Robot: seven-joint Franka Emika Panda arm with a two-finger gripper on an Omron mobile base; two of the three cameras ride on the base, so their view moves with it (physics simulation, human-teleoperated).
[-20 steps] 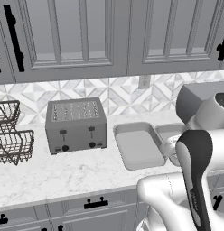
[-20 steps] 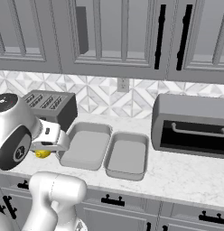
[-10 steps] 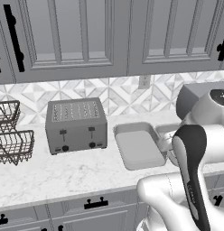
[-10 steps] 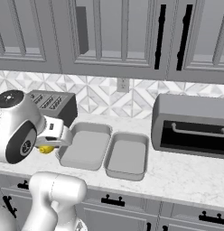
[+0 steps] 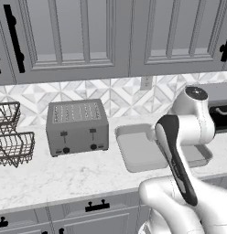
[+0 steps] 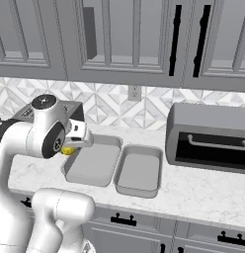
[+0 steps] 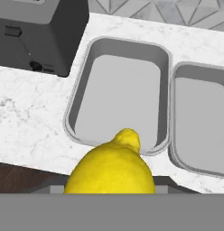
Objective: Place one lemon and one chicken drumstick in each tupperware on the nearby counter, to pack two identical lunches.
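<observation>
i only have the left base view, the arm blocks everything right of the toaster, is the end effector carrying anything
Observer: Yes. The hand view shows a yellow lemon held in the end effector.
Operator: where is it relative to the containers
Observer: In the hand view, the lemon hangs over the near rim of the left container, which has nothing in it.
Operator: second container got anything in it
Observer: No. In the right base view, the right container has nothing in it either, and it sits right beside the left one on the counter.
</observation>
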